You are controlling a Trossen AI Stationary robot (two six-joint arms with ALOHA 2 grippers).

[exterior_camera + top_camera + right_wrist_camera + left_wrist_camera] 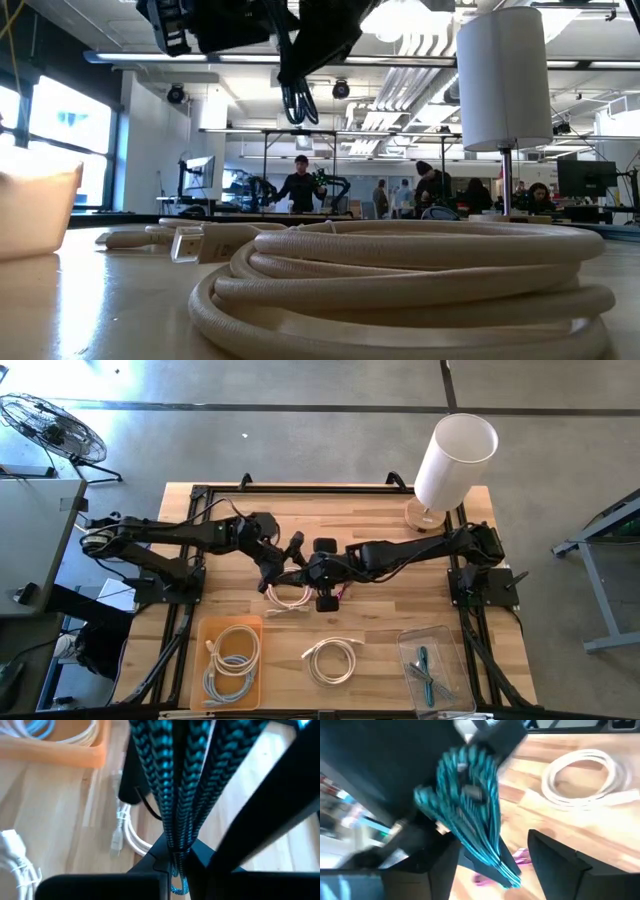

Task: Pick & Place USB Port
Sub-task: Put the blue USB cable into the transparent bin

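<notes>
Table [400, 520] here is a big wooden top with a white cylinder lamp [455, 460] at the far right corner, an orange bin [205, 635] of coiled cables near the front left corner, a clear tray [445, 645] holding something teal near the front right corner, and a loose white cable coil [333, 660] at the front edge between them. Both arms meet over the middle. The thing that matters, a bundled teal-and-black braided USB cable [192, 785], is lifted off the wood right there, hanging with its long axis roughly straight down. The right gripper [175, 857] looks clenched on the cable's bottom end, pinched between its fingers. The left gripper [492, 865] is just beside it with the same bundle [467, 815] sitting between its spread, released fingers, not squeezing as far as I can see. So the cable is basically touching both, but the right one has it. Another white cable [290, 597] lies on the wood below them.
</notes>
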